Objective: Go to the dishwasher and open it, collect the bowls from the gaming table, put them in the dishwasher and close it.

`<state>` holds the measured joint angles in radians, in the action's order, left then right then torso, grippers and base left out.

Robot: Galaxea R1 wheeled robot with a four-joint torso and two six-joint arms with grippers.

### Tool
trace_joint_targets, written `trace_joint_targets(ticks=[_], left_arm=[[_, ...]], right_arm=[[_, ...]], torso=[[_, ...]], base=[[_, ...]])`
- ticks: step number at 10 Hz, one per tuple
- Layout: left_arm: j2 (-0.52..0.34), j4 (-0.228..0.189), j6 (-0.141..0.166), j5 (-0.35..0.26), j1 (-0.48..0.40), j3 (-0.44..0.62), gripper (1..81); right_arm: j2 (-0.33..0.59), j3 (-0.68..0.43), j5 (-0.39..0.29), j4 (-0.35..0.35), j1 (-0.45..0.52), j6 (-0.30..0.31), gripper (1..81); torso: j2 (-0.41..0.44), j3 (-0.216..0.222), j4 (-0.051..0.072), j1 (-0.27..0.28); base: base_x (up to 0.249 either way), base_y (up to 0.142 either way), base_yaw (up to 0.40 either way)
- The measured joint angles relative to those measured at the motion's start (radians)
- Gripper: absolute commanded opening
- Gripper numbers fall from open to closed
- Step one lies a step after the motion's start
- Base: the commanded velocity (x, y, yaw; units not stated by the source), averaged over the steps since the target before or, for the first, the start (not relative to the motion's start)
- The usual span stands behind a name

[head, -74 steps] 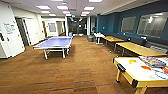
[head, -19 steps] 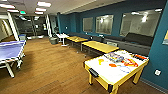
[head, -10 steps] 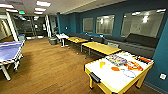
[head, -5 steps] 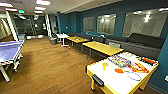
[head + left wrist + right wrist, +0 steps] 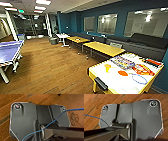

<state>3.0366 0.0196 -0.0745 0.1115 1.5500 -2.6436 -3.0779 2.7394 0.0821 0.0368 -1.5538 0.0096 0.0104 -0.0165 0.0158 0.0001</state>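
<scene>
The dishwasher and the bowls are out of view. The head view looks across a game room with a wooden floor [image 5: 52, 67]. Both wrist views look down at this same plank floor [image 5: 7, 101] [image 5: 96, 104], past the robot's own dark plate and jointed bar. A thin blue cable [image 5: 55, 120] crosses the left wrist view.
A yellow-sided game table with a white top [image 5: 125, 85], strewn with colourful items, stands close at the right. A blue ping-pong table [image 5: 10, 51] is at the left. Yellow tables [image 5: 103, 48] and a dark sofa [image 5: 147, 43] line the right wall. Glass doors [image 5: 27, 25] are far back.
The whole head view has shifted as the robot drives and turns. The white-topped table has come nearer at the right, and the ping-pong table has slid to the left edge.
</scene>
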Motion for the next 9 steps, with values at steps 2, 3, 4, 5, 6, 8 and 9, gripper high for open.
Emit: trace_joint_targets(ticks=[2, 3, 4, 5, 6, 8, 9], left_arm=[[-0.001, 0.000, 0.000, 0.001, -0.001, -0.001, 81.1], [-0.001, 0.000, 0.000, 0.002, -0.001, -0.001, 81.1], [0.000, 0.000, 0.000, -0.001, 0.004, -0.001, 81.1], [0.002, 0.000, 0.000, 0.000, 0.002, -0.001, 81.1], [0.002, 0.000, 0.000, 0.001, -0.002, -0.001, 81.1], [0.000, 0.000, 0.000, 0.003, 0.002, -0.002, 81.1], [0.005, 0.000, 0.000, 0.000, 0.003, 0.000, 81.1]], right_arm=[[0.000, 0.000, 0.003, 0.000, 0.003, 0.000, 81.1], [0.000, 0.000, 0.002, 0.000, 0.002, 0.000, 81.1], [0.003, 0.000, 0.000, 0.000, -0.002, 0.000, 81.1], [0.002, 0.000, 0.000, 0.000, -0.001, 0.000, 81.1], [0.000, 0.000, 0.001, 0.000, 0.003, 0.000, 81.1], [0.000, 0.001, 0.000, 0.000, -0.002, 0.000, 81.1], [0.007, 0.004, -0.002, 0.000, -0.002, 0.000, 81.1]], torso=[[0.000, 0.000, 0.000, 0.000], [0.000, 0.000, 0.000, 0.000], [0.000, 0.000, 0.000, -0.001], [0.000, 0.000, 0.000, 0.000], [0.000, 0.000, 0.000, 0.000], [0.000, 0.000, 0.000, -0.001], [0.000, 0.000, 0.000, 0.000]], base=[[0.134, 0.074, 0.000], [0.134, 0.074, 0.000], [0.134, 0.074, 0.000], [0.134, 0.074, 0.000], [0.134, 0.074, 0.000], [0.135, 0.074, 0.000], [0.135, 0.074, 0.000]])
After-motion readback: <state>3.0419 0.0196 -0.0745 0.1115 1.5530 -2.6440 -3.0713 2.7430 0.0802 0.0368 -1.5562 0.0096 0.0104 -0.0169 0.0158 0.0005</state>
